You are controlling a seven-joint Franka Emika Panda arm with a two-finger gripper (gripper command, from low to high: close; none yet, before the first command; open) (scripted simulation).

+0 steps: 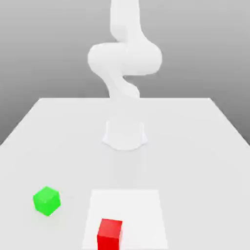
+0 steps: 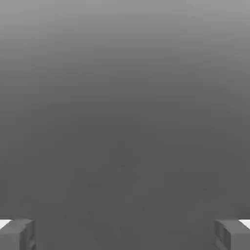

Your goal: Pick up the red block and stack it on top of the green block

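We observe the matte red cube (image 1: 110, 235) at the exterior view's bottom centre, the matte green cube (image 1: 47, 201) at its lower left; the two-finger gripper's (image 2: 125, 235) jaws stand spread.

The robot's arm (image 1: 125, 58) is plain, glossless white, with rounded, bulging joints and smooth casings; its 2 gripper (image 2: 125, 235) fingers are grey and blocky.

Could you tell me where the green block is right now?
In the exterior view, the green block sits toward the left, beside the white square that the red block is on.
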